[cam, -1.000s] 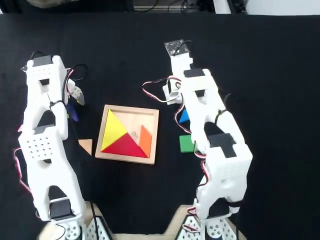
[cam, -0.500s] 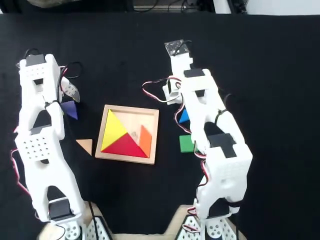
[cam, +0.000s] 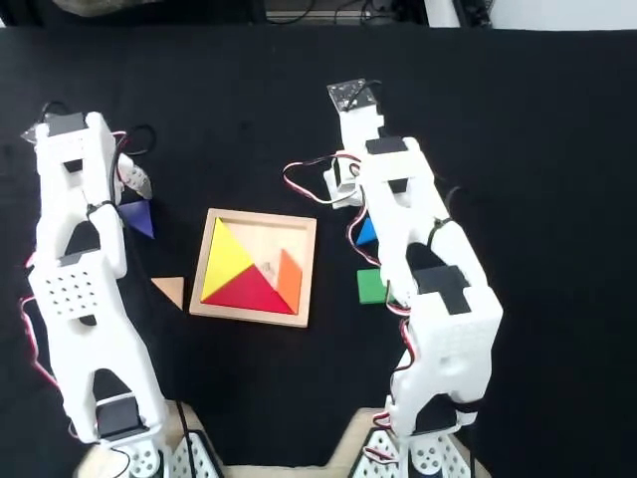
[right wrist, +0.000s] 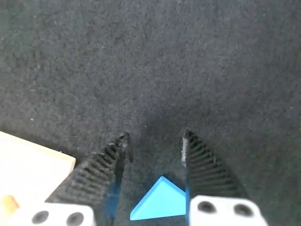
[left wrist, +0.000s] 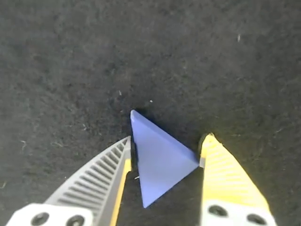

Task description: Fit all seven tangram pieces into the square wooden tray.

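the left gripper [left wrist: 167, 139] is seen in the left wrist view with its jaws spread. one grey ribbed finger [left wrist: 101, 170] and one yellow finger [left wrist: 225, 175] are set on either side of a violet triangle [left wrist: 157, 160], which lies flat on the black cloth [left wrist: 141, 47]. one corner of the triangle is met by the yellow finger, and the grey finger is held just beside the opposite edge. whether the piece is squeezed cannot be told.

in the right wrist view the right gripper [right wrist: 155, 135] is also shown open, its two black ribbed fingers [right wrist: 101, 172] held apart over the cloth. a blue triangle [right wrist: 160, 201] is seen between them, near their roots, and nothing is gripped. a corner of the wooden tray [right wrist: 33, 165] is seen just beside one finger.

in the high view the tray is laid between the left arm [cam: 85, 299] and the right arm [cam: 438, 289]. three pieces are held in it:
- a yellow triangle [cam: 225, 257] against its left side
- a red triangle [cam: 251, 292] along its near side
- an orange piece [cam: 290, 279] against its right side

bare wood is left at its far right corner. a small tan triangle [cam: 171, 290] is found just left of the tray, apart from it. the violet triangle is placed off the tray's far left corner. a green square [cam: 371, 286] is laid just right of the tray. the blue triangle is seen beyond the tray's right side, partly covered by the right arm.
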